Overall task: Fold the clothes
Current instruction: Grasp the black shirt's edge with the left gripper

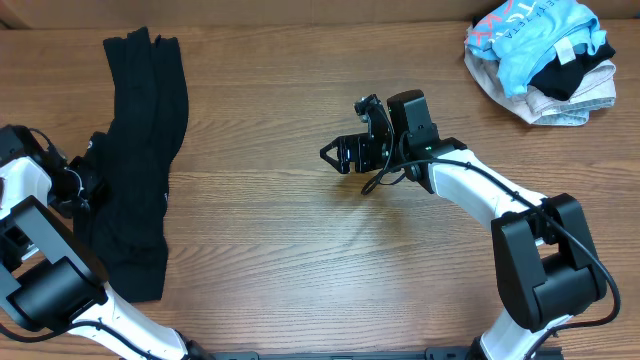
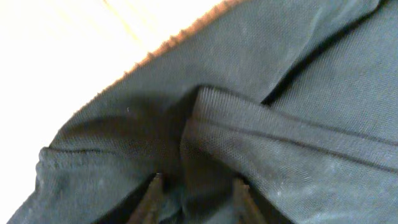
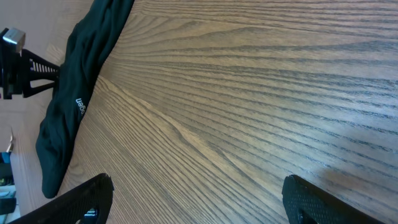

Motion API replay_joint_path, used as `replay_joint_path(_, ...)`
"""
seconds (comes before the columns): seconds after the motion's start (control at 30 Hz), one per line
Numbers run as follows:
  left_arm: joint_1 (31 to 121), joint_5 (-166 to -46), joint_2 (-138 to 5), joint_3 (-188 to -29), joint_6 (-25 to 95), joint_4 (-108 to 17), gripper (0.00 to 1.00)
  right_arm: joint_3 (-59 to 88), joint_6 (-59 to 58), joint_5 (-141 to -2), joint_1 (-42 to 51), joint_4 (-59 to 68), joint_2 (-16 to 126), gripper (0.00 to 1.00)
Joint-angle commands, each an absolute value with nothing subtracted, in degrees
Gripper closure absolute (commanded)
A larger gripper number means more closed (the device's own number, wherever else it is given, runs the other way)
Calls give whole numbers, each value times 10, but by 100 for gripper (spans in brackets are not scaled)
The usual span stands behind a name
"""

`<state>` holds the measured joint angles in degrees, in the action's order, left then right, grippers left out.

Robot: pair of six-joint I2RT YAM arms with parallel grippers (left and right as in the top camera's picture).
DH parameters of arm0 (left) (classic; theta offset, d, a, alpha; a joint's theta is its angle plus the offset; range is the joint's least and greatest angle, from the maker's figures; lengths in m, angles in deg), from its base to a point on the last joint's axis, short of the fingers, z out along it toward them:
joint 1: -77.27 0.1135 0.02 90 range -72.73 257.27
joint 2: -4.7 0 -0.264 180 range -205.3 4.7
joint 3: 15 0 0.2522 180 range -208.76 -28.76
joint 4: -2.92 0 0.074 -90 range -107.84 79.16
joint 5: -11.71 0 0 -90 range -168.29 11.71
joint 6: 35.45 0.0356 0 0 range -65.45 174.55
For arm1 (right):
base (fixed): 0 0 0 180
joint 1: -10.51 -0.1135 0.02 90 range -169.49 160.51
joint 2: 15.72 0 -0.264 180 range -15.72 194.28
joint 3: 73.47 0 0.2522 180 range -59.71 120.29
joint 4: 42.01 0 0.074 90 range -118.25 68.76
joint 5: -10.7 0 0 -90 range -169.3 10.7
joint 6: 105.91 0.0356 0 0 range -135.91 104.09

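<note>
A black garment [image 1: 140,130] is seen beneath the opening left jaws; the right jaws are held apart over the bench [image 1: 300,260].

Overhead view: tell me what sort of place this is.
Likely a robot test bench for laundry folding: a wood-grain table, a left arm and right arm at its near edge, a black garment on the left, a pile of mixed clothes in the far right corner.
</note>
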<state>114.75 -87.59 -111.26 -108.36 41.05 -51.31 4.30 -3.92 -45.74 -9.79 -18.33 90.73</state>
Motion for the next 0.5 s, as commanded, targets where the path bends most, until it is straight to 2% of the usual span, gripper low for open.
replay_joint_path(0.0,1145,-871,-1123,-1105,432,-494,51,55,-39,-463,-98,-184,906,9)
replay_joint_path(0.2,1138,-871,-1123,-1105,540,-449,44,55,-39,-468,-98,-184,906,9)
replay_joint_path(0.27,1135,-872,-1123,-1105,544,-437,41,55,-39,-473,-98,-183,906,9)
replay_joint_path(0.47,1126,-873,-1123,-1102,546,-434,41,55,-39,-473,-98,-183,906,9)
